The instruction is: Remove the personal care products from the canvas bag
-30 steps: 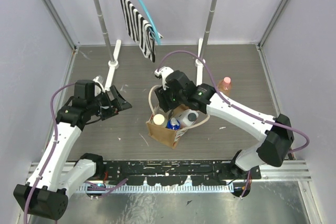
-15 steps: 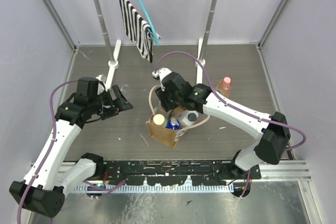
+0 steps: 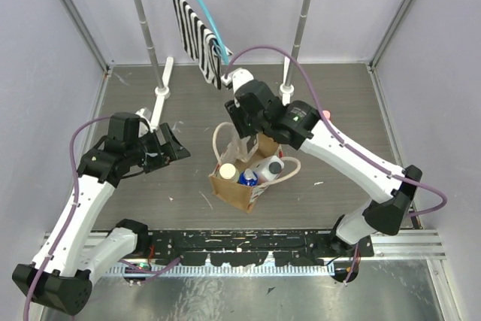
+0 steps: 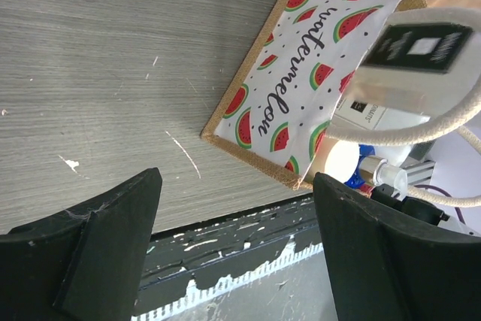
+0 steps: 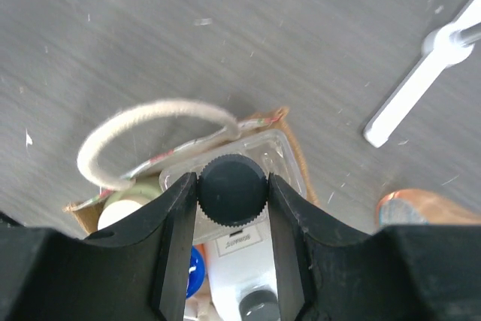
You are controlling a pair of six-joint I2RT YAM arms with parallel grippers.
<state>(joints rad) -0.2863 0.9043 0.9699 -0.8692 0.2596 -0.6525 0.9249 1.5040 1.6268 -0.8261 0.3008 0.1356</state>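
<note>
Overhead, canvas bag [image 3: 234,189]: stands open on the grey table [image 3: 150,193], midway across and toward the near edge, with a cream loop handle [image 3: 219,137] arching up.
Overhead, inside the bag: a cream cap [image 3: 227,171], a blue cap [image 3: 248,179] and a white bottle [image 3: 270,167] sit close together.
Overhead, right gripper [image 3: 243,140]: hangs just above the bag's mouth.
Overhead, left gripper [image 3: 171,145]: left of the bag and apart from it.
Overhead, far edge: a clothes rack [image 3: 301,20] carries a striped garment [image 3: 197,39].
Left wrist, claw: two dark fingers [image 4: 83,246] spread wide with nothing between them, and the bag's watermelon-print side beyond.
Right wrist, claw: pinching the dark cap [image 5: 231,189] of the clear grey bottle [image 5: 282,157], held over the open bag.
Right wrist, peach bottle [image 5: 425,207]: on the table outside the bag, to its right.
</note>
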